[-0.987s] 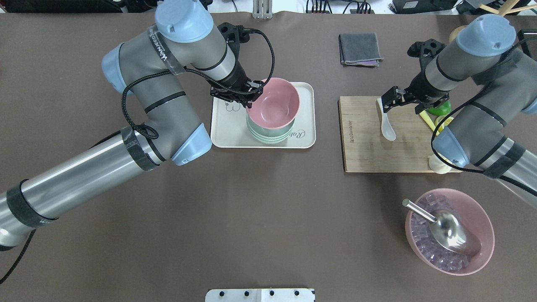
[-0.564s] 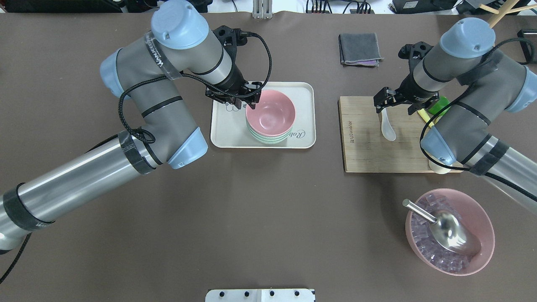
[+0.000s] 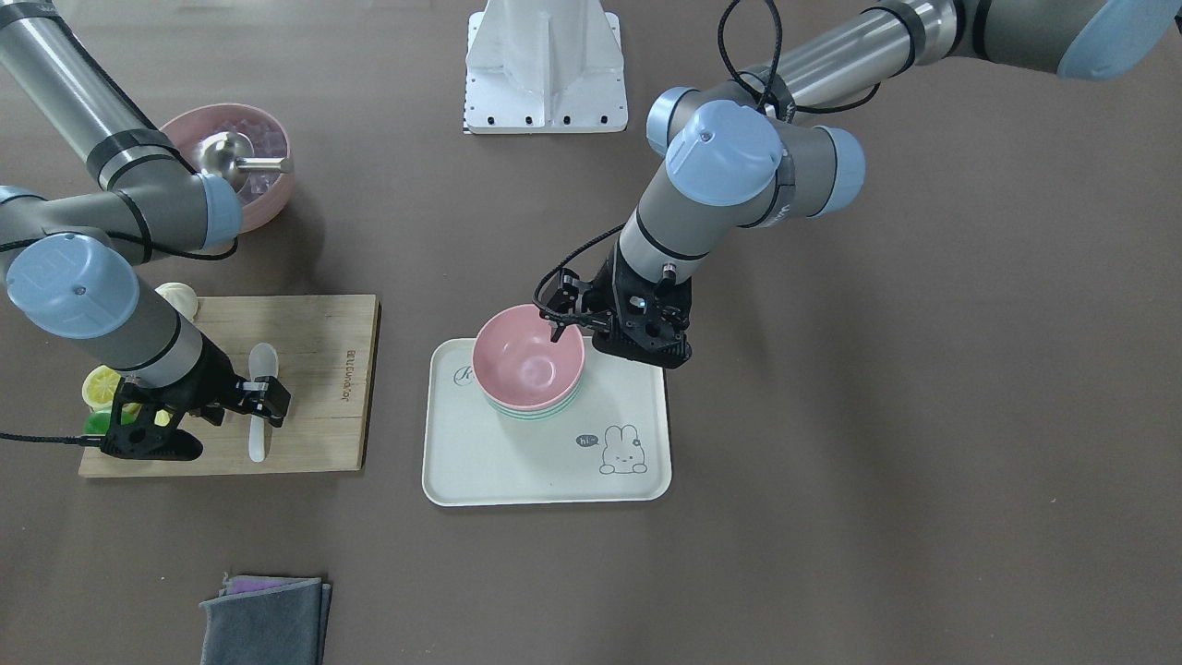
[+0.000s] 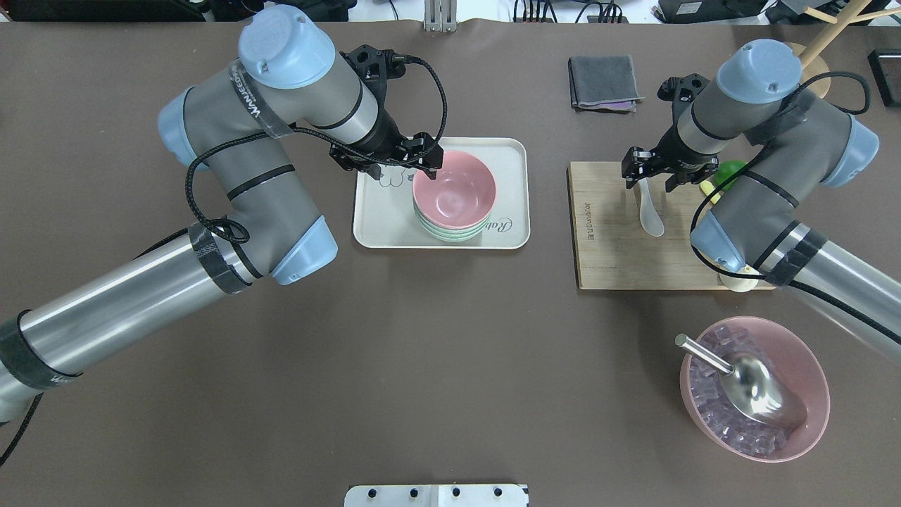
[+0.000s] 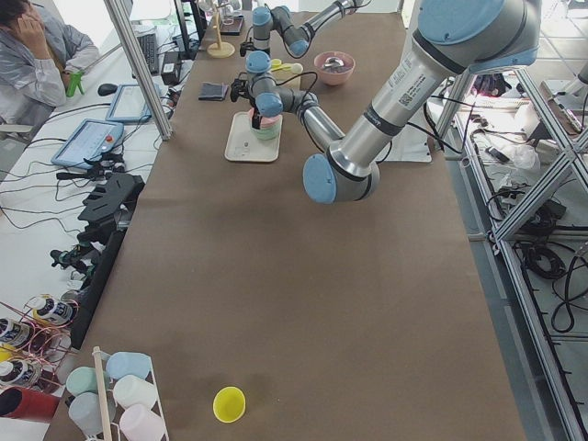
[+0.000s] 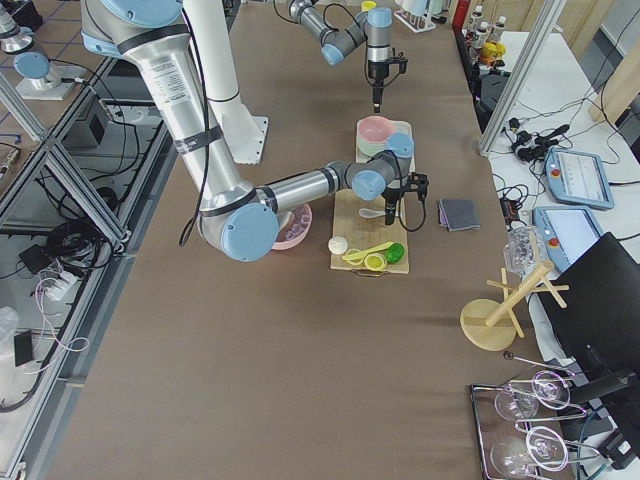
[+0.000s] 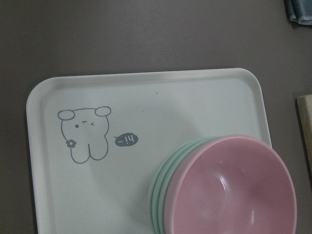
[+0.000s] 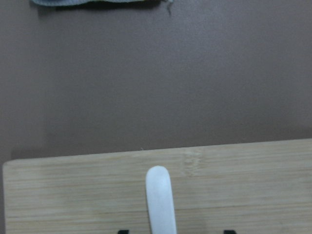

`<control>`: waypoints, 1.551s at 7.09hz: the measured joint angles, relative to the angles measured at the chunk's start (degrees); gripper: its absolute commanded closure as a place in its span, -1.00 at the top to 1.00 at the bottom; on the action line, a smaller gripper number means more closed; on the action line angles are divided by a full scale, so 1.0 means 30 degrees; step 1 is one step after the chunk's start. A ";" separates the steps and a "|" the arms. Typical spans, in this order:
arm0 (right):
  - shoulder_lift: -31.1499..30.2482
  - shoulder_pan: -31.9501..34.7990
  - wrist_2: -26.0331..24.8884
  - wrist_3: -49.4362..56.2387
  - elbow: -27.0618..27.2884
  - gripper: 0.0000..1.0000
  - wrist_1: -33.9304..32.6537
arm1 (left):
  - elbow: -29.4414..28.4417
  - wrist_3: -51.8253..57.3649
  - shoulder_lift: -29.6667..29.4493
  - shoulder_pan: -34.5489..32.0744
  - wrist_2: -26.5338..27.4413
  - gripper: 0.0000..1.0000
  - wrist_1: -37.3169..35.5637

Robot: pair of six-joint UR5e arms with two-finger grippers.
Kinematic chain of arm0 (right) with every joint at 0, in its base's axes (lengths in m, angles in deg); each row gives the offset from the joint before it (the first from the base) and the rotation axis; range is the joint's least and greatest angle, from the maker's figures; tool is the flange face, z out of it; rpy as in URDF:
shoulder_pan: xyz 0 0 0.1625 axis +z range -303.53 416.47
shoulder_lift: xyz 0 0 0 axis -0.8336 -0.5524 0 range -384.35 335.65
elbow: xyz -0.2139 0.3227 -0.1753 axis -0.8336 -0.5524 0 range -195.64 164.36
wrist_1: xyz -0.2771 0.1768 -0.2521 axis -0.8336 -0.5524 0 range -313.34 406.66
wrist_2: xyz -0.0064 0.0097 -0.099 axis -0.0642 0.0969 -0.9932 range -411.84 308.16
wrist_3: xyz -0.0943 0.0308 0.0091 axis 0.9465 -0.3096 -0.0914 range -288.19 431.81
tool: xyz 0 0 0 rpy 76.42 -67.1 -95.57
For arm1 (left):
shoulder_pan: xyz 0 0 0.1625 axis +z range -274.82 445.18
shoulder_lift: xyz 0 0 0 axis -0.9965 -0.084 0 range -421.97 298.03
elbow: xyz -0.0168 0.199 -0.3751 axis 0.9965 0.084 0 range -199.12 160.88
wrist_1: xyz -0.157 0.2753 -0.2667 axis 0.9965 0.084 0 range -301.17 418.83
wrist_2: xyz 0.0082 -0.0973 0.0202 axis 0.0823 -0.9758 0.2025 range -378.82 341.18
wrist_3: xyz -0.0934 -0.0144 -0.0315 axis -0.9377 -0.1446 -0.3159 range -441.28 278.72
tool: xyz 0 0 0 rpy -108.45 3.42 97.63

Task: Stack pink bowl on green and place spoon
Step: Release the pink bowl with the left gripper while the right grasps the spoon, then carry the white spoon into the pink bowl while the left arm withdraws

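Observation:
The pink bowl (image 4: pixel 454 193) sits nested upright on the stack of green bowls (image 4: pixel 450 234) on the cream tray (image 4: pixel 380 218); it also shows in the left wrist view (image 7: pixel 234 190). My left gripper (image 4: pixel 422 163) is open and empty, just off the bowl's far-left rim. The white spoon (image 4: pixel 651 215) lies on the wooden cutting board (image 4: pixel 619 253). My right gripper (image 4: pixel 647 182) is open right over the spoon's handle, one finger on each side. The right wrist view shows the handle (image 8: pixel 160 200) between the two fingertips.
A folded grey cloth (image 4: pixel 604 82) lies behind the board. Lemon and lime pieces (image 4: pixel 732 176) and a white egg-like thing (image 4: pixel 735 282) sit at the board's right edge. A second pink bowl with ice cubes and a metal scoop (image 4: pixel 753 398) stands at the front right.
The left gripper let go of the tilted pink bowl, which now sits level on the green stack, and hardly moved. The right gripper moved down over the spoon handle.

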 measured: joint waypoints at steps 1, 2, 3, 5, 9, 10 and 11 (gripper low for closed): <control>0.0166 -0.0121 0.0022 -0.0212 -0.0082 -1.00 0.0097 | 0.0010 0.0004 0.0011 -0.0030 0.0000 0.94 0.0007; 0.0202 -0.0299 0.0027 -0.0195 -0.0097 -1.00 0.0137 | 0.0013 0.0003 0.0016 -0.0059 0.0008 0.94 0.0009; 0.0257 -0.0349 0.0113 -0.0224 0.0063 -1.00 0.0109 | 0.0005 0.0039 0.0019 -0.0165 0.0014 0.94 0.0010; 0.1300 -0.0255 0.0204 -0.1185 0.0491 -1.00 -0.0190 | 0.1266 0.1161 0.1614 -0.1480 -0.0678 0.94 0.0023; 0.6438 -0.2343 -0.1760 -0.8720 -0.0037 -0.35 -0.1076 | 0.2942 0.8867 0.6814 -0.6257 -0.5049 0.94 -0.0070; 0.7025 -0.2843 -0.2330 -0.9506 -0.0177 0.99 -0.1080 | 0.2734 0.9332 0.7028 -0.6534 -0.5188 0.94 -0.0036; 0.7206 -0.3027 -0.2529 -0.9801 -0.0144 1.00 -0.1073 | 0.2645 0.9437 0.7110 -0.6619 -0.5226 0.94 -0.0009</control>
